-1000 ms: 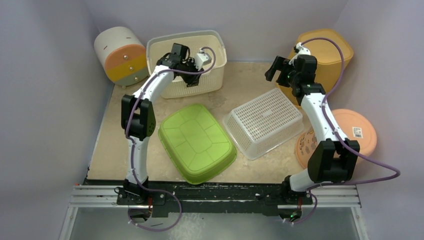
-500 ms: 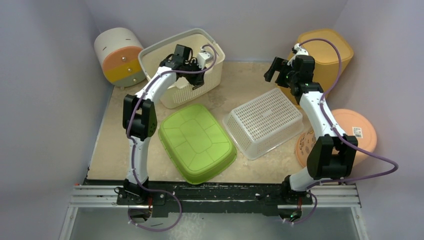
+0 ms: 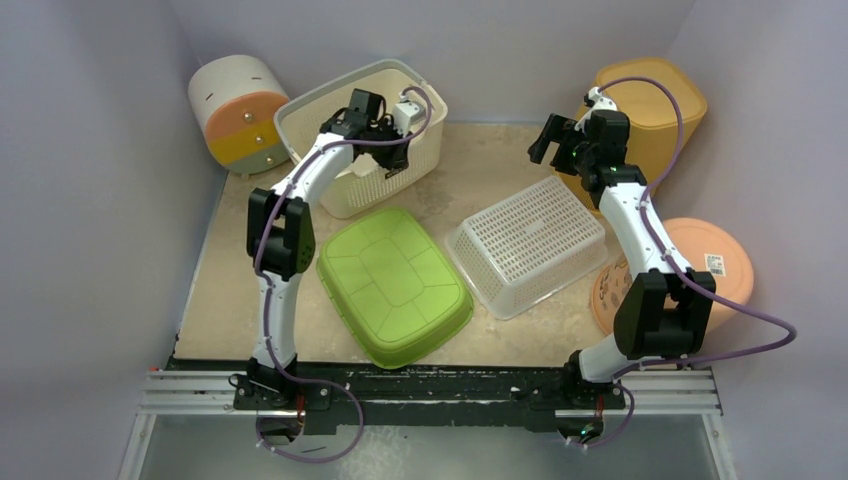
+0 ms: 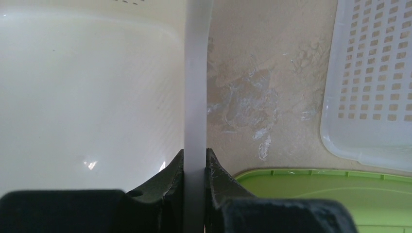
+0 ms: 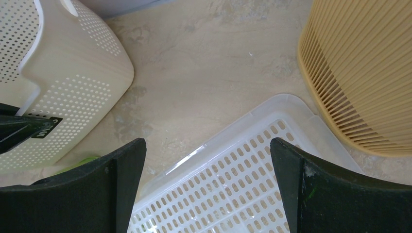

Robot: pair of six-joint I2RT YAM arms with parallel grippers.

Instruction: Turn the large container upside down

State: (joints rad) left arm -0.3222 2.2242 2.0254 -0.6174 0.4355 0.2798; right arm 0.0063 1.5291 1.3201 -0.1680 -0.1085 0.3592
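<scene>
The large container is a cream perforated basket [image 3: 318, 112] at the back left, standing upright with its opening facing up. My left gripper [image 3: 386, 158] is shut on its near-right rim. In the left wrist view the rim [image 4: 197, 73] runs straight up between the closed fingers of my left gripper [image 4: 195, 156], with the smooth basket inside [image 4: 87, 87] to the left. My right gripper [image 3: 549, 140] is open and empty above the table, near the white basket. It shows in the right wrist view [image 5: 208, 145], and the cream basket [image 5: 73, 92] sits at the left there.
An upturned white perforated basket [image 3: 530, 245] lies mid-right, and a green upturned tub [image 3: 395, 285] lies at the front centre. A tan ribbed bin [image 3: 655, 105] stands at the back right. An orange lid [image 3: 710, 265] leans at the right. A cylindrical drawer unit [image 3: 240, 110] stands at the back left.
My left gripper has turned the cream basket, and its left end has swung toward the front. My right gripper has barely moved.
</scene>
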